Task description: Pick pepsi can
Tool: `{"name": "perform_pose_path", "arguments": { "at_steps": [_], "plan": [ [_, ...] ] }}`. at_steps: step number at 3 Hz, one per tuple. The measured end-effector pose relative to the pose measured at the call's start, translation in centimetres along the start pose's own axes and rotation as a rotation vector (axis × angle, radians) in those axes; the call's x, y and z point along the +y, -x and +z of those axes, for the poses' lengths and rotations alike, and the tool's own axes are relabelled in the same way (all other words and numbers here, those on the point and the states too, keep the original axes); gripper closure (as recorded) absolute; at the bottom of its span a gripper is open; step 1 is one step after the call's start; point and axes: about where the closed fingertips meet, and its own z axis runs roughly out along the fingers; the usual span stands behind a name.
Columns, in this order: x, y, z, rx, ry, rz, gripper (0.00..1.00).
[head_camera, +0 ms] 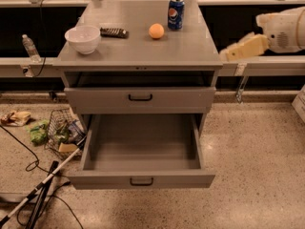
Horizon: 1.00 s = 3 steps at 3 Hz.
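Approaching, not yet grasping. Grey metal drawer cabinet has its bottom drawer pulled open. My cream-coloured hand hangs just off the right edge of the tabletop; can't tell if it's apart or together. Small blue cylindrical pepsi can stands upright back-right, near the round orange fruit. Next I'd come in over the edge from the can's right, avoiding the fruit.
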Motion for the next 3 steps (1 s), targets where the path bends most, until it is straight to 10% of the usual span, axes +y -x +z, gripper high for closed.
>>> {"name": "perform_pose_path", "arguments": {
  "at_steps": [1, 3],
  "plan": [
    [-6.1, 3.3, 7.0, -0.139, -0.066, 0.078, 0.0],
    [-6.7, 3.2, 9.1, -0.152, -0.087, 0.089, 0.0]
  ]
}}
